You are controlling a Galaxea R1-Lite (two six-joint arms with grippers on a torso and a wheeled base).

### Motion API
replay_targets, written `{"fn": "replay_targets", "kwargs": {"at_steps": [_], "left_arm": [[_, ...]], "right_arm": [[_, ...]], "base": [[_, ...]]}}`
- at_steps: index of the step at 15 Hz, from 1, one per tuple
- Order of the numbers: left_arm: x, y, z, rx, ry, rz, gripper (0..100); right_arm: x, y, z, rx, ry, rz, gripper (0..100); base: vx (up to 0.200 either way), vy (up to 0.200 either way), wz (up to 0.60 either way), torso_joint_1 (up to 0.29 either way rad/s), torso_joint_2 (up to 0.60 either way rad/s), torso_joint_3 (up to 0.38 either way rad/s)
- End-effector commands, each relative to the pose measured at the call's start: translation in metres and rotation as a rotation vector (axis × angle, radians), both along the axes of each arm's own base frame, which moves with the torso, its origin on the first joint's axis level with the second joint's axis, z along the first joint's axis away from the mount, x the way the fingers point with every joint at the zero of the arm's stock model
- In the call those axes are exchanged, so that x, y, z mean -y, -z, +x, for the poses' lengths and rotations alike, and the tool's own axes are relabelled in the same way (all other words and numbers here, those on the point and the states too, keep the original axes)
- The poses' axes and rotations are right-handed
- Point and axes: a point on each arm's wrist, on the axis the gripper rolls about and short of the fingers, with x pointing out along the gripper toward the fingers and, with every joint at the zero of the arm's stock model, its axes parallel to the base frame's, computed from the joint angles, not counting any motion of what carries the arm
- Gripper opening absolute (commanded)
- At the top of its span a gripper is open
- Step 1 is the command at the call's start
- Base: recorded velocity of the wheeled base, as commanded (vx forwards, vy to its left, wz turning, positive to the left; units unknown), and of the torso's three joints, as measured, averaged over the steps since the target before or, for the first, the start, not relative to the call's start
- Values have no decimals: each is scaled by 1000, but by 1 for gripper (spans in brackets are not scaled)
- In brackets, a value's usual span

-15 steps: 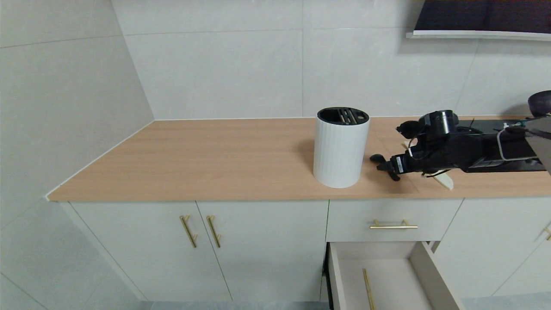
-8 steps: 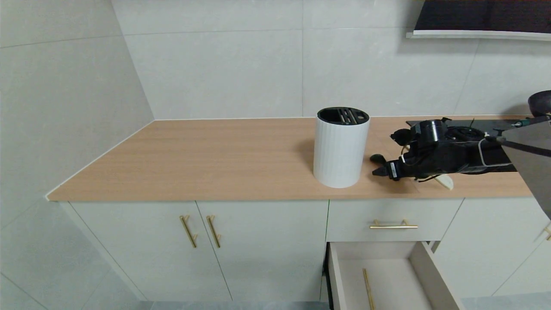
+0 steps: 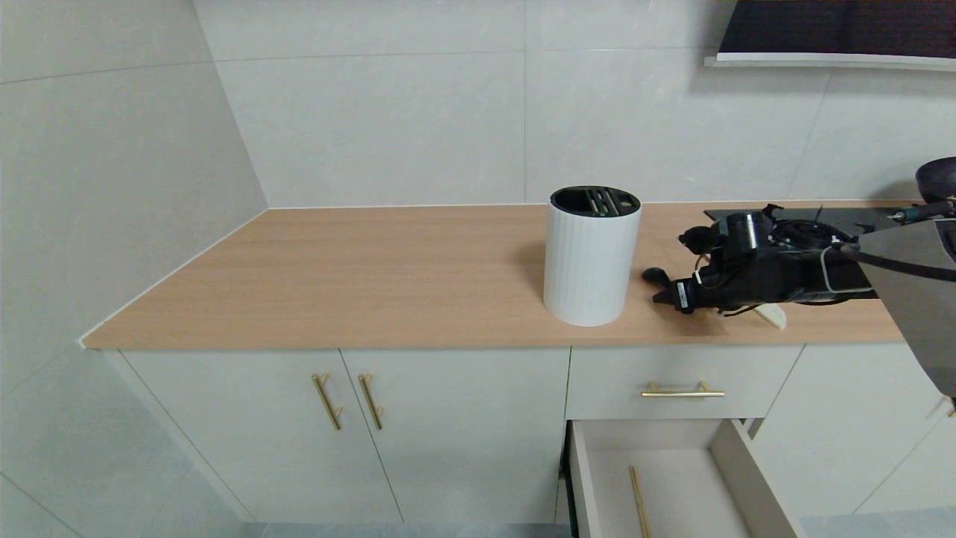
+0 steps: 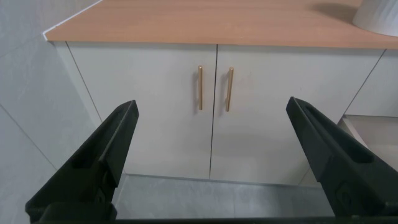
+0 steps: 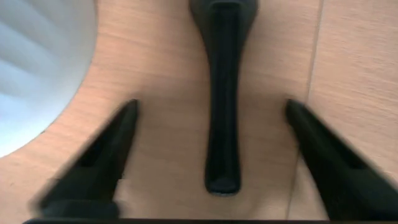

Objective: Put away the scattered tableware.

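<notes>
**Thin black spoon may slip or spin as the fingers close**

The right gripper (image 5: 210, 109) sits low over the wooden countertop (image 3: 373, 276). Its fingers are spread wide and hold nothing, one on each side of the handle of the slim black plastic spoon (image 5: 222, 93). That spoon lies flat just beside the white ribbed cylindrical utensil holder (image 3: 591, 261).

The handle is thin and hugs the wood, so fingers closing too high would likely pass over it. Closing off-centre could spin the spoon against the holder. Going lower risks scraping the counter. A grip near the handle's end might let the bowl droop in the lift and knock the holder's rim.

A cream-coloured spoon (image 3: 773, 317) lies under the arm near the counter edge, where a careless sweep could push it off. The left gripper (image 4: 211, 107), wide open and empty, hangs before the cabinet doors (image 4: 214, 87), well apart from all this
</notes>
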Motion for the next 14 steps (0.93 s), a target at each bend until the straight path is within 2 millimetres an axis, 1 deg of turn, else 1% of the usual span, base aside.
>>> {"fn": "replay_targets", "kwargs": {"at_steps": [1, 6, 8, 9, 10, 11, 12, 13, 14], "left_arm": [[0, 0, 0, 0, 0, -1, 100], [0, 0, 0, 0, 0, -1, 100], [0, 0, 0, 0, 0, -1, 100], [0, 0, 0, 0, 0, -1, 100], [0, 0, 0, 0, 0, -1, 100], [0, 0, 0, 0, 0, -1, 100], [0, 0, 0, 0, 0, -1, 100], [0, 0, 0, 0, 0, -1, 100], [0, 0, 0, 0, 0, -1, 100]], "right_arm": [[-1, 3, 1, -9, -2, 1, 0], [-1, 3, 1, -9, 2, -1, 0], [0, -10, -3, 9, 16, 6, 0], [1, -26, -12, 4, 38, 38, 0], [2, -46, -24, -8, 66, 76, 0], [2, -54, -29, -13, 77, 91, 0], [4, -85, -57, -18, 102, 129, 0], [7, -98, -80, -23, 102, 131, 0], [8, -101, -91, -27, 99, 129, 0]], "base": [[0, 0, 0, 0, 0, 0], [0, 0, 0, 0, 0, 0], [0, 0, 0, 0, 0, 0], [0, 0, 0, 0, 0, 0], [0, 0, 0, 0, 0, 0], [0, 0, 0, 0, 0, 0], [0, 0, 0, 0, 0, 0], [0, 0, 0, 0, 0, 0], [0, 0, 0, 0, 0, 0]]}}
